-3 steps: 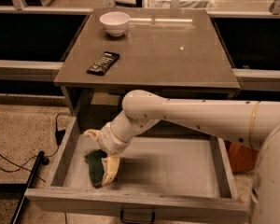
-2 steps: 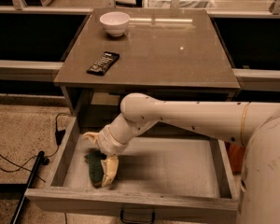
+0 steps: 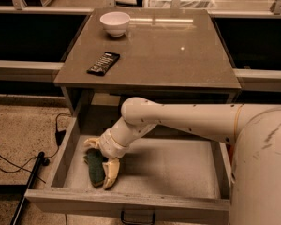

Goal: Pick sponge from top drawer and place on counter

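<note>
The top drawer [image 3: 131, 201] is pulled out below the counter [image 3: 168, 55], its dark handle [image 3: 137, 217] at the bottom edge. The sponge [image 3: 94, 165], dark green with a yellow-tan edge, lies on the pale floor at the drawer's front left. My gripper [image 3: 101, 158] is reached down into the drawer. Its pale fingers [image 3: 111, 173] are spread, one at the sponge's back end and one along its right side, close against it. The white arm partly hides the sponge's right side.
A white bowl [image 3: 115, 22] stands at the counter's back left and a black remote-like bar [image 3: 103, 63] lies near its left front. My arm crosses the drawer from the right. Cables [image 3: 18, 158] and a black pole [image 3: 30, 191] lie on the floor to the left.
The gripper has stayed over the sponge at the drawer's front left, with only a slight shift of the wrist. The sponge has not moved.
</note>
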`<state>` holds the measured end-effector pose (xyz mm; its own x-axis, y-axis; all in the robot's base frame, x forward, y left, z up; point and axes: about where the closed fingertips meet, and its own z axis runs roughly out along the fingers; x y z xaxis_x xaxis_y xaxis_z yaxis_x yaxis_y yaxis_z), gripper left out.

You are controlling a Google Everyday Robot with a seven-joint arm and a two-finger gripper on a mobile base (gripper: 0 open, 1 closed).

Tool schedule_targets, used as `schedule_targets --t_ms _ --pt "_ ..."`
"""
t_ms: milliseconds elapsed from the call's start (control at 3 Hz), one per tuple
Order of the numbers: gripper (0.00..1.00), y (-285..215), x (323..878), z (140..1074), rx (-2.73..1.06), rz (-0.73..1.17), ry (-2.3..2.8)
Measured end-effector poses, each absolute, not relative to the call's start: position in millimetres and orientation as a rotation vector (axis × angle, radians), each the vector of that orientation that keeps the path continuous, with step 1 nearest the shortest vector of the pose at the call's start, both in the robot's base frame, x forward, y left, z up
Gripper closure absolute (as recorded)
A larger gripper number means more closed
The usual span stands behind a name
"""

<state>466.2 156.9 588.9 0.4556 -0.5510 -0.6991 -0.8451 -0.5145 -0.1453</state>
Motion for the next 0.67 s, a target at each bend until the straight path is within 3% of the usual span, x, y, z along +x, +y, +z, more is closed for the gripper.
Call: schedule_targets --t_ms 667 --pt "0.59 153.5 467.2 587.8 -2.239 0.82 1.178"
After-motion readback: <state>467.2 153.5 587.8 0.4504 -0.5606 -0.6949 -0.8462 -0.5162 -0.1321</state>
